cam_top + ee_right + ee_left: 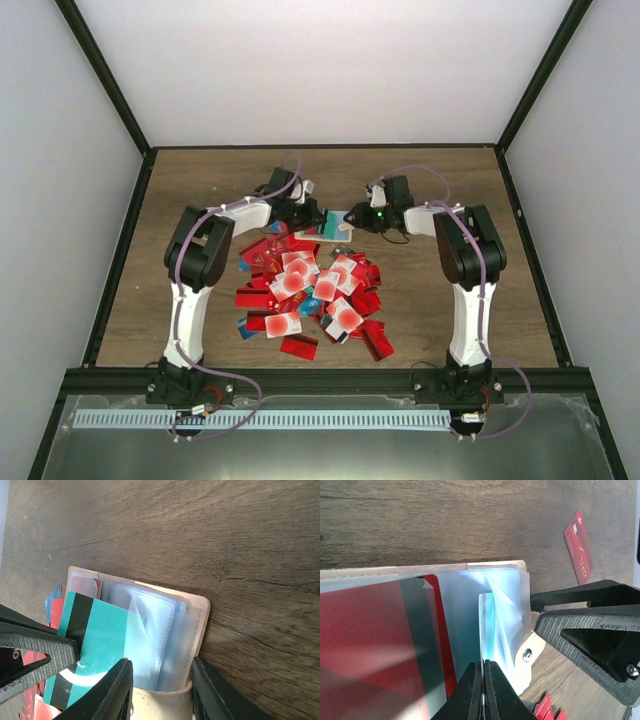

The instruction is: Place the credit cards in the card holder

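The beige card holder (338, 230) lies open at the back middle of the table, its clear sleeves (160, 630) fanned out. My left gripper (483, 662) is shut on a teal credit card (100, 630) with a black stripe, seen edge-on in the left wrist view, and the card's far end sits among the sleeves. My right gripper (161, 662) is partly open at the holder's (201, 615) near edge, one finger on each side. A red card (365, 630) sits inside the holder (495, 566). The other credit cards (310, 290) lie in a heap nearer the arms.
A single red card (580, 545) lies on the wooden table beyond the holder. A black frame (120, 250) borders the table on all sides. The right gripper's fingers (585, 630) stand close to the right of my left gripper.
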Motion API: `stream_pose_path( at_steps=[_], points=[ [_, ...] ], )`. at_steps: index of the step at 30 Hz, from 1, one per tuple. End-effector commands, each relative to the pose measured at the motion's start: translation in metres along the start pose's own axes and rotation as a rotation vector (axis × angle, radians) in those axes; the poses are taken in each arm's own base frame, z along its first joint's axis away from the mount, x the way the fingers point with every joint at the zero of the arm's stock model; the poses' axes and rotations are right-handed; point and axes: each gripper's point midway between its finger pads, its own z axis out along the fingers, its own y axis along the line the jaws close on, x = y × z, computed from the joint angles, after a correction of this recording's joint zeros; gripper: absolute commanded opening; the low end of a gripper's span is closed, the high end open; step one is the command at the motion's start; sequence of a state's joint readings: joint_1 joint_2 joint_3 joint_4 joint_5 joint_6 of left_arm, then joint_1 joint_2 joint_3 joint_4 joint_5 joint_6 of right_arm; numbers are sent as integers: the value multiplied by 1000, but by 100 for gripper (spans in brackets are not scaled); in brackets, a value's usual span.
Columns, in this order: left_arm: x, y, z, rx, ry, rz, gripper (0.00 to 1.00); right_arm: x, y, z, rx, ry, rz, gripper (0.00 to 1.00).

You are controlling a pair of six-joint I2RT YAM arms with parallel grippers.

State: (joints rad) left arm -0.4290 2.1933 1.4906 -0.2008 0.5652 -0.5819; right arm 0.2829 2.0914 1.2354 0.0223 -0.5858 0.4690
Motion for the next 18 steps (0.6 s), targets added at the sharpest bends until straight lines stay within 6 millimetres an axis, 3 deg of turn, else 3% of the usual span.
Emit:
stream_pose_path(
  at_steps=[1,11,18],
  points=[
    [18,16,21,-19,57,-66,4,7,-1,10,-16,33,10,34],
    [14,13,26,26,24,-128,4,8,0,10,-21,37,10,33],
    [21,20,30,33,30,-172,4,10,-1,10,-24,38,10,32]
  ],
)
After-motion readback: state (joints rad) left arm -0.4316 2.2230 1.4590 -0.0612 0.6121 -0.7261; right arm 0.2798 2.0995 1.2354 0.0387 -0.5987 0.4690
